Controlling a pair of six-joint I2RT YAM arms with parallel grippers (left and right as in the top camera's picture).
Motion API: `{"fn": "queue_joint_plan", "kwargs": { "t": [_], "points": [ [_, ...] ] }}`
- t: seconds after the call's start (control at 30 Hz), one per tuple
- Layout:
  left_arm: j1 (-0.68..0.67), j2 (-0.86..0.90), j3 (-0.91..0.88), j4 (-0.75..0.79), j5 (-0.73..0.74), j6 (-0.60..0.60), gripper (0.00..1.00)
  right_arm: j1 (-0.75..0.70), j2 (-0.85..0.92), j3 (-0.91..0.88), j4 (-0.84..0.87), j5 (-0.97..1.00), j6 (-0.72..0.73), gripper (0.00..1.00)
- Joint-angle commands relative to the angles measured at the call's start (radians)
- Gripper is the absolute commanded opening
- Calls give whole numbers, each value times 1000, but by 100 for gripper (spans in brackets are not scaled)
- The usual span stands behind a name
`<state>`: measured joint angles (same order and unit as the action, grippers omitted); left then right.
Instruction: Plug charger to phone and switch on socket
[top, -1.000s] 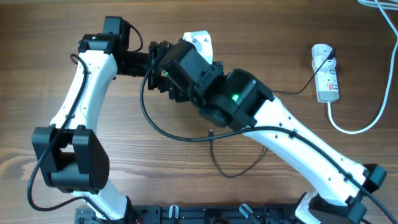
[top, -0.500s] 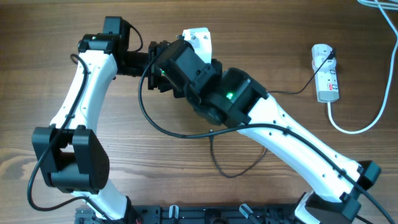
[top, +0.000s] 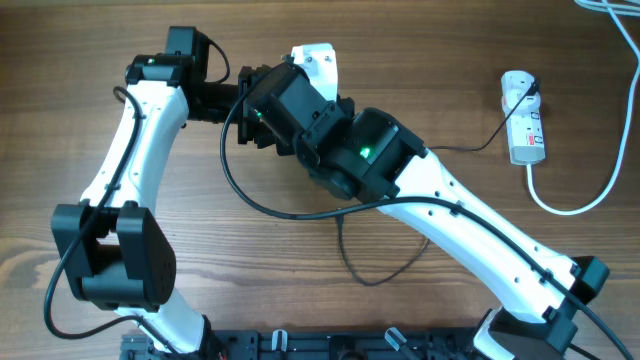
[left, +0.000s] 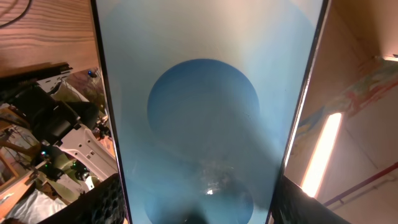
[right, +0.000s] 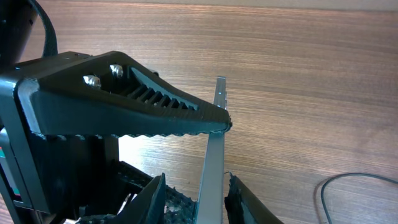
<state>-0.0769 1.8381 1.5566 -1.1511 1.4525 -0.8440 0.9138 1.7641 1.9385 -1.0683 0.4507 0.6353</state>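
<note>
Left pincer (left: 199, 202) is clamping the phone (left: 205, 93); right pincer (right: 194, 196), grip impossible to tell, is straddling the phone's edge, risking a skewed push twisting it loose

Cyan-blue phone (left: 205, 112) screen with darker blue disc between the left gripper's (left: 199, 200) black fingers (left: 106, 202), brown wood-grain table (top: 250, 290), white socket (top: 525, 118) with red mark well apart from that gripper, black charger cable (top: 375, 283)

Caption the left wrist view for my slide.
The phone fills the frame, clamped in the left gripper, wooden table behind.
</note>
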Motion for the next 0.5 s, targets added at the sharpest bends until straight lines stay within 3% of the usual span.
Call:
{"fn": "queue_joint_plan", "kwargs": {
  "t": [0.0, 0.47],
  "points": [
    [0, -34, 2, 3, 56, -1, 64, 1, 13, 17, 3, 37, 23, 28],
    [0, -34, 2, 3, 81, -1, 64, 2, 13, 17, -2, 50, 69, 16]
  ]
}}
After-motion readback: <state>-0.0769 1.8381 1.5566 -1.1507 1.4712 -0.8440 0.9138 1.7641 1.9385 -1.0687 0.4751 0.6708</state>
